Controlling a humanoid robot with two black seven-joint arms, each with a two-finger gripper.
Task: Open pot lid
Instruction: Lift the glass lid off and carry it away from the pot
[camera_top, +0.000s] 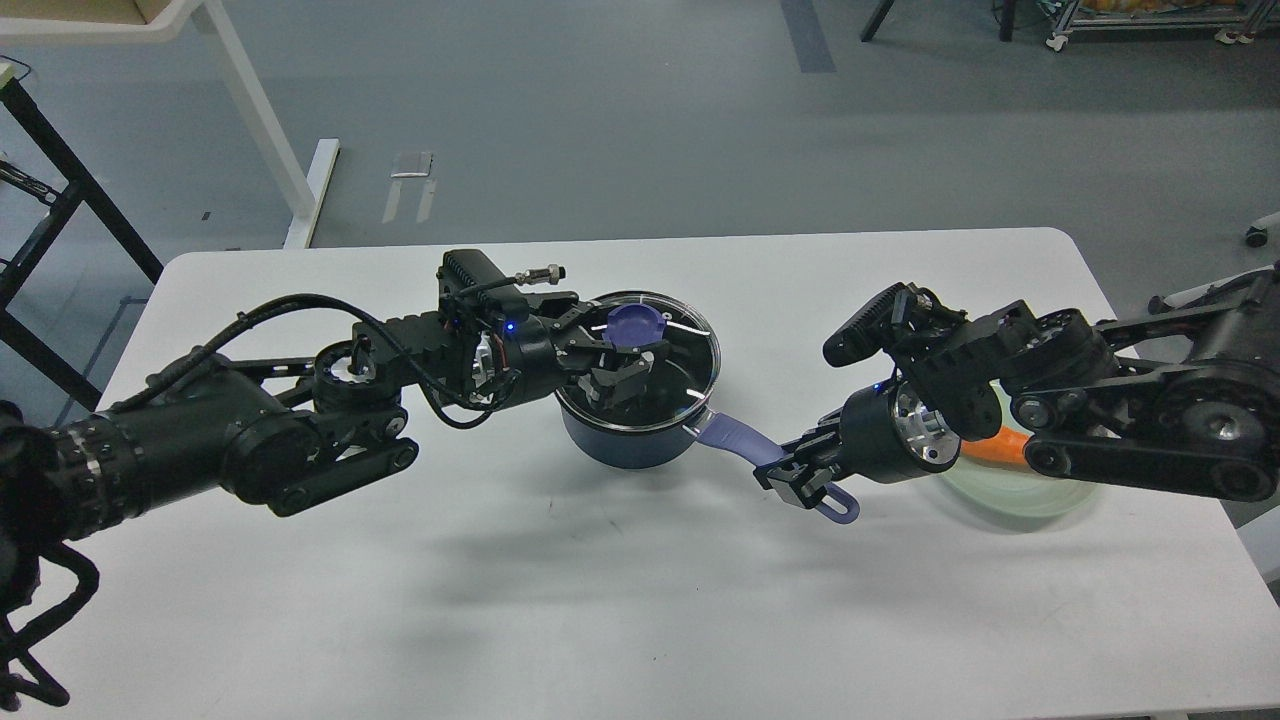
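So we're at the grab-the-knob stage, as far as we can judge. The pot (640, 440) sits near the middle of the tabletop (600, 600), and the lid (690, 370) is on top of it, though it looks a bit tilted rather than seated flat, hard to be sure. Our left claw (625, 360) is right over the lid, fingers spread around the purple-blue knob (634, 324): one finger above the knob, the other below it, not squeezed onto it from what we can see.

Our right claw (800, 478) is down on the pot's lavender handle (740, 440), right of the pot, and seems pinched on it near the end with the hole, presumably to keep the pot from sliding.

Pose-wise, the left arm comes in low and nearly level from the pot's left, wrist reaching across the rim. The right arm is folded at the elbow, forearm angling down toward the handle. Behind it, further right of the pot, there's a pale green plate (1010, 495) with something orange (1000, 445) on it.

Next move, our guess: close the left fingers firmly on the knob, then lift straight up while the right side holds the handle steady. Glass lid, so a sloppy grip could let it slip.
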